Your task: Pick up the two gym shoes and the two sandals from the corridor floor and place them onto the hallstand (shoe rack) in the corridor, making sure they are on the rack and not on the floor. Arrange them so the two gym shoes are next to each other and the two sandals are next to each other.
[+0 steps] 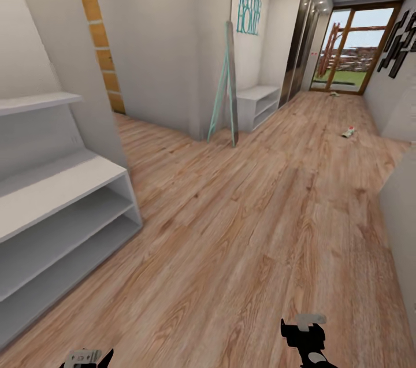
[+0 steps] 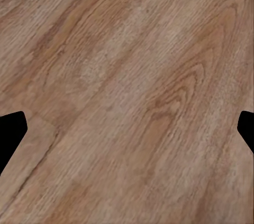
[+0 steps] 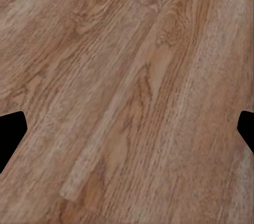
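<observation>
A gym shoe (image 1: 348, 132), small at this range and showing white with a touch of red and green, lies on the corridor floor (image 1: 242, 229) far down the hall, near the right-hand wall. A second small object (image 1: 334, 93) lies farther on, close to the glass door (image 1: 352, 50) at the corridor's end; it is too small to tell whether it is a shoe or a sandal. The sandals cannot be made out.

The hallstand (image 1: 58, 206) stands close by on the robot's left: a pale grey-white bench with two open shelves below, all empty, and a wall shelf above. A second, smaller white shelf unit (image 1: 258, 103) sits farther along the left wall, beside a tall leaning mirror (image 1: 225, 85) and below a "Welcome Home" sign (image 1: 249, 7).

The left gripper (image 2: 127, 129) hangs low over bare wood planks with its fingers spread wide and nothing between them. The right gripper (image 3: 127, 129) is the same: wide open, empty, over bare floor. In the head view both arms sit at the lower edge of the picture.

No shoe is on the rack yet, so the robot probably needs to drive down the corridor first. A sneaker is likely light, with a soft upper and a stiffer sole; pinching across the heel collar or the sides near the laces should hold best. A flat sandal would likely be best taken by its strap.
</observation>
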Motion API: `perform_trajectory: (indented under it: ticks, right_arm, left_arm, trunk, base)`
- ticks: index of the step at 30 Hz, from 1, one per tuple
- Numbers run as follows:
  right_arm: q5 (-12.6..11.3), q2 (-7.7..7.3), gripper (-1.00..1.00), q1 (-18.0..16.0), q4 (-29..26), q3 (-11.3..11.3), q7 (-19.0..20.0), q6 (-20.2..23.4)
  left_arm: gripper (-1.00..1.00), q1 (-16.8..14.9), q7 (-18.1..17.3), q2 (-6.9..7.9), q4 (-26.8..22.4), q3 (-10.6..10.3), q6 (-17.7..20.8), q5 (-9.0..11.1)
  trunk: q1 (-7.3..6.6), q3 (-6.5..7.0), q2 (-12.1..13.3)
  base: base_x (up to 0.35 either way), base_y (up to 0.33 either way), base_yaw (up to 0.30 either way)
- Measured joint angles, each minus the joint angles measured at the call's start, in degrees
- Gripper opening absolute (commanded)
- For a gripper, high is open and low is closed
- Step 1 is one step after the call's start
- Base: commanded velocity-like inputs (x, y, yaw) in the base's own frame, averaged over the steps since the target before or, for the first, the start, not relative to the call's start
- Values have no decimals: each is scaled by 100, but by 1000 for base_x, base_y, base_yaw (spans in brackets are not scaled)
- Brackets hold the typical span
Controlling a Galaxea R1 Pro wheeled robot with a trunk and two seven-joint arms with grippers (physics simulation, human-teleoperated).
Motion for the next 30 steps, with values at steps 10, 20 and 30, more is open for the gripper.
perform_trajectory:
  ticks: [10, 20, 30]
  right_arm:
    - [0, 0, 100, -2, 0, 0, -8, 0]
    - [14, 21, 100, -2, 9, 9, 99, 0]
    - [14, -162, 100, 10, 4, 12, 1500, -17]
  left_arm:
    - [100, -1, 236, 0, 0, 1, 1, 10]
    - [100, 0, 769, -3, -1, -2, 5, 18]
    - [100, 0, 991, -17, 2, -1, 6, 27]
  trunk:
    - [0, -18, 0]
    - [0, -19, 0]
    - [0, -19, 0]
  base:
    - [336, 0, -272]
    - [339, 0, -90]
    - [339, 0, -222]
